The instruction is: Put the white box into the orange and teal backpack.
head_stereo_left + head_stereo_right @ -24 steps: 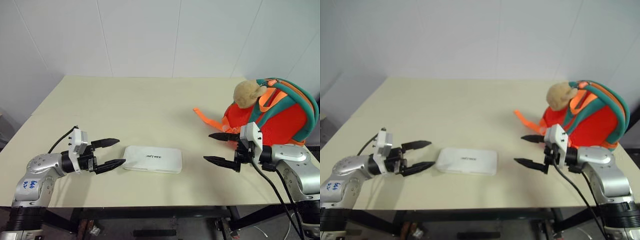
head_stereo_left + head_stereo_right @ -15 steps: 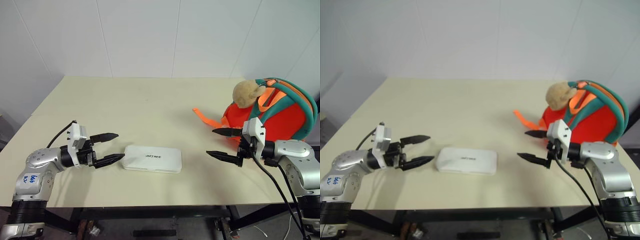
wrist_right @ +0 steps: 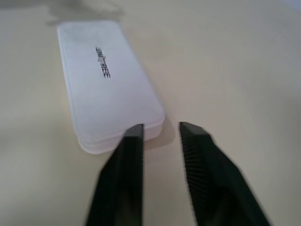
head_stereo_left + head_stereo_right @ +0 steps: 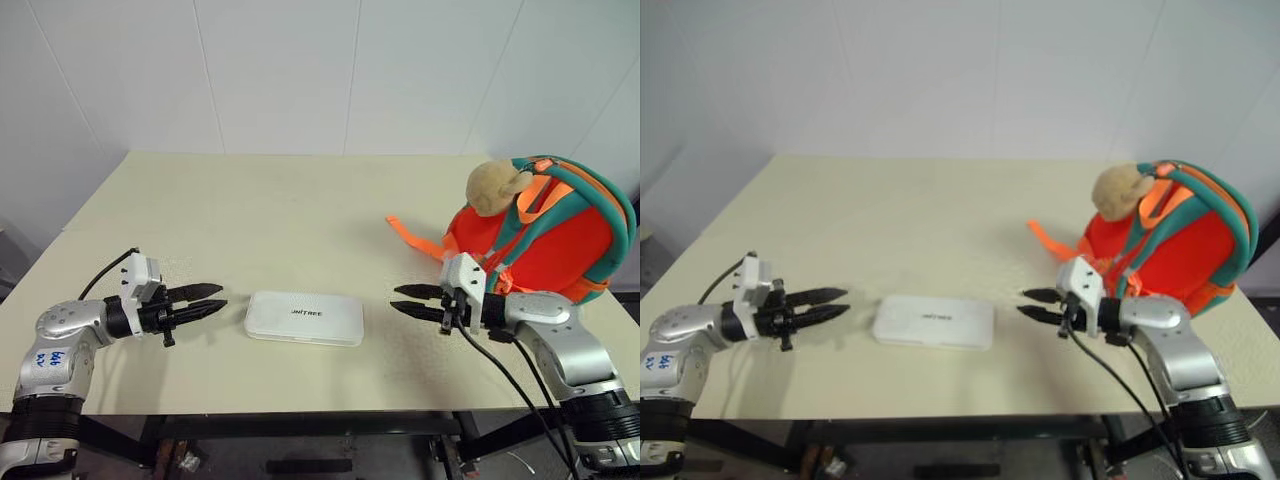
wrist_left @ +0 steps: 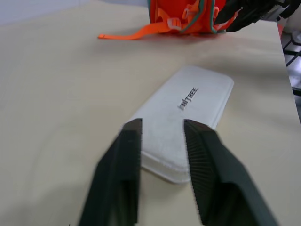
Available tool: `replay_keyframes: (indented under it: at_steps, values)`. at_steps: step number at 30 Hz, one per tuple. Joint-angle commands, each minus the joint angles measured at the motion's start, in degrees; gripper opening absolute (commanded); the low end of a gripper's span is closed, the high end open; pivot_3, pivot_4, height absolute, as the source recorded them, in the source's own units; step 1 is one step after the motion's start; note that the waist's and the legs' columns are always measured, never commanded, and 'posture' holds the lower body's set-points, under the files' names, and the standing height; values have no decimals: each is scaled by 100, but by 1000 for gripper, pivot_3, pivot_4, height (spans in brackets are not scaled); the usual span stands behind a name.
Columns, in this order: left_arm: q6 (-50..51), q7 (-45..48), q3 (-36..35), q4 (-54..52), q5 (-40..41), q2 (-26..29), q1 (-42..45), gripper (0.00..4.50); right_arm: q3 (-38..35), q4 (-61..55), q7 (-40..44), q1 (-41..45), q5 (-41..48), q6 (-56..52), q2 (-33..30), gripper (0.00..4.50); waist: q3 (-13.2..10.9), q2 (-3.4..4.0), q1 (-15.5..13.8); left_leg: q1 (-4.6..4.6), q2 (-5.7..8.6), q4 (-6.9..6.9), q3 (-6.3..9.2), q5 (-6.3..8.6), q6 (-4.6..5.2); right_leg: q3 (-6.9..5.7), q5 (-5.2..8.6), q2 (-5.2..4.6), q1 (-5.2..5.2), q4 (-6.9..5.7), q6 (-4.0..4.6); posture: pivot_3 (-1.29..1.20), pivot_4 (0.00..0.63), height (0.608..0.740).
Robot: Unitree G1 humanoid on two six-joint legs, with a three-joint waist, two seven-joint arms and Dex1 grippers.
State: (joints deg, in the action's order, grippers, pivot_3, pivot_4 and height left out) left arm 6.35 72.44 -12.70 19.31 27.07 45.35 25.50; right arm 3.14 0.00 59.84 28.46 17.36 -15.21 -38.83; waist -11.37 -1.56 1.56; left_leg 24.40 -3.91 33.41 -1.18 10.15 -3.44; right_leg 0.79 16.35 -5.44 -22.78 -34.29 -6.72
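The white box point(image 4: 305, 318) lies flat near the table's front edge, its dark lettering up. My left gripper point(image 4: 222, 296) hovers level just off the box's left end, pointing at it; its fingers are drawn nearly together and hold nothing. My right gripper point(image 4: 395, 299) faces the box's right end from a short gap away, shut and empty as well. Each wrist view looks along its fingers at one end of the box point(image 5: 188, 108) point(image 3: 103, 94). The orange and teal backpack point(image 4: 560, 245) stands at the table's right edge, behind my right arm.
A tan plush toy point(image 4: 495, 188) sits on top of the backpack. One loose orange strap point(image 4: 415, 238) trails from it across the cream table point(image 4: 280, 210) toward the middle. A white wall rises behind the table.
Both grippers have closed from wide open to nearly together. The left one has drawn slightly back to the left; the right one has moved left toward the box and dropped lower.
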Motion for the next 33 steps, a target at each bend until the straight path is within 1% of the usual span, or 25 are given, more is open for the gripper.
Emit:
replay_keyframes:
  at_steps: [1,4,8,12,15,17,23,33]
  values:
    - [-425,43,74,300,-303,55,144,101,249,87,-232,79,-316,-88,137,0,0,0,0,0,0,0,0,0,0,0,0,0,0,-2,0,0,150,740]
    - [-536,58,207,390,-490,62,121,42,489,95,-303,122,-528,-439,144,0,0,0,-9,0,0,1,-4,0,0,3,0,-1,-1,-3,0,0,150,740]
    - [-680,-83,290,565,-695,8,139,42,600,150,-504,172,-725,-587,270,0,0,0,-9,2,0,0,-4,0,0,3,-1,-1,-6,-11,-2,0,150,740]
    - [-745,-303,418,592,-845,-231,114,42,677,128,-584,198,-791,-751,458,0,0,0,-4,1,0,3,-4,-1,-1,5,-5,0,-14,-26,-9,0,150,740]
    - [-746,-362,459,555,-855,-370,107,42,700,68,-592,218,-783,-830,536,0,0,0,-6,1,0,5,-5,-1,-1,5,-8,0,-15,-31,-16,0,150,740]
    - [-762,-397,493,571,-889,-436,108,42,716,55,-596,239,-793,-872,554,0,0,0,-3,2,0,6,-5,-1,0,5,-20,0,-16,-33,-38,0,150,740]
    - [-758,-513,564,591,-947,-618,151,42,743,9,-612,280,-787,-1020,601,0,0,0,-6,2,0,7,-6,-1,-1,6,-21,0,-17,-34,-39,0,150,740]
    - [-599,-526,661,478,-869,-768,83,42,750,281,-616,440,-861,-942,672,0,0,0,-3,2,0,7,-6,-1,-1,6,-21,0,-17,-34,-40,0,150,740]
